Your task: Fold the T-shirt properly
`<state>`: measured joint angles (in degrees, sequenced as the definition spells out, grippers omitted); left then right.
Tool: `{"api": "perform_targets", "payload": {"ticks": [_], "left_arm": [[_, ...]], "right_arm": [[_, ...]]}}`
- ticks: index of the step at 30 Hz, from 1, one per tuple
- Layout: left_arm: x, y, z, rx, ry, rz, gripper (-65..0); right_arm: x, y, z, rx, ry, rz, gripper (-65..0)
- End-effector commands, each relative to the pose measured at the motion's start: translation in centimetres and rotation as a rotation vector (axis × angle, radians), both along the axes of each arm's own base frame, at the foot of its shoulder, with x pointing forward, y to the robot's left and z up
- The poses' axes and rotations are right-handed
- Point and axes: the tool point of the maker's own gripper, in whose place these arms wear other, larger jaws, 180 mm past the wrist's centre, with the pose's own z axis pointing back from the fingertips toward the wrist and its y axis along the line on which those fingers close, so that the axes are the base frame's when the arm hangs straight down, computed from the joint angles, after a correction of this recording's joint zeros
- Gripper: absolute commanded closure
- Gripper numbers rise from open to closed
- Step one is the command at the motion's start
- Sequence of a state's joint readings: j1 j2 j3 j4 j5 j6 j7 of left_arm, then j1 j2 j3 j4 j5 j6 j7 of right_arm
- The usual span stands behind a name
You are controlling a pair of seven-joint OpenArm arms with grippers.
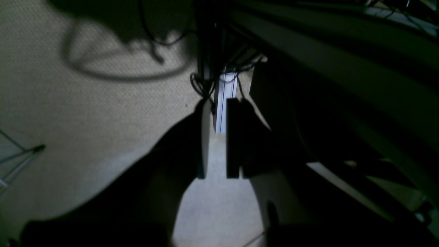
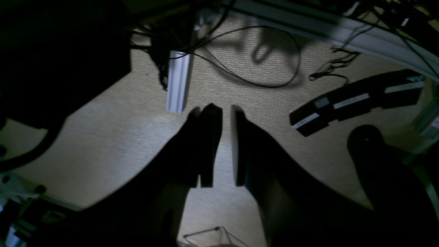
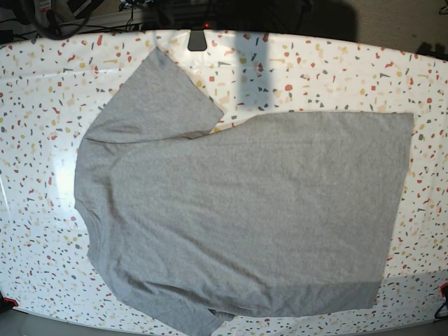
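Spreading T-shirt (image 3: 245, 217), lower sleeve cropped

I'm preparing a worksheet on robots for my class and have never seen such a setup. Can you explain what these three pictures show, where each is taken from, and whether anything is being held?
This is a two-armed robot meant to fold laundry. The base view looks down on a speckled table where a grey T-shirt lies spread flat, plain side up, one sleeve pointing to the far edge. No arm appears in that view.

The other two pictures come from cameras on the wrists. Each looks along its own end effector: the left end effector and the right end effector show as dark fingers with a narrow gap between them, and nothing in it. Both point at beige carpet with cables, so the arms hang beside the table, not over it. Nothing is held.
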<state>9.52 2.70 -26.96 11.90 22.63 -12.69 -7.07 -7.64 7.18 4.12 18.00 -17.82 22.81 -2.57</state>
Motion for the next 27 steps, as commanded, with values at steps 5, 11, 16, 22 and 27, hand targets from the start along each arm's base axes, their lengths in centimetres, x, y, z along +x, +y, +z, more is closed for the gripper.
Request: {"api": "perform_targets", "payload": {"ticks": [5,11,16,22,27], "left_arm": [[-0.6,0.2,0.6,0.004,-0.081,0.027,-9.3],[-0.6,0.9,0.6,0.018,-0.082,0.080,-9.3],[-0.1,1.5,0.5,0.028,-0.047,0.089,-9.3],[0.2,1.8,0.5,0.034,-0.052,0.087,-9.3],[0.2,1.8,0.9,0.012,-0.081,0.086,-9.3]], "right_arm": [[0.7,0.2,0.1,0.022,-0.054,-0.029,-10.0],[0.9,0.1,0.4,0.023,-0.158,-0.099,-10.0],[0.7,-0.8,0.3,-0.025,-0.156,-0.100,-10.0],[0.5,-0.8,0.2,-0.027,-0.139,-0.099,-10.0],[0.2,-1.0,0.3,-0.031,-0.144,-0.096,-10.0]]}}
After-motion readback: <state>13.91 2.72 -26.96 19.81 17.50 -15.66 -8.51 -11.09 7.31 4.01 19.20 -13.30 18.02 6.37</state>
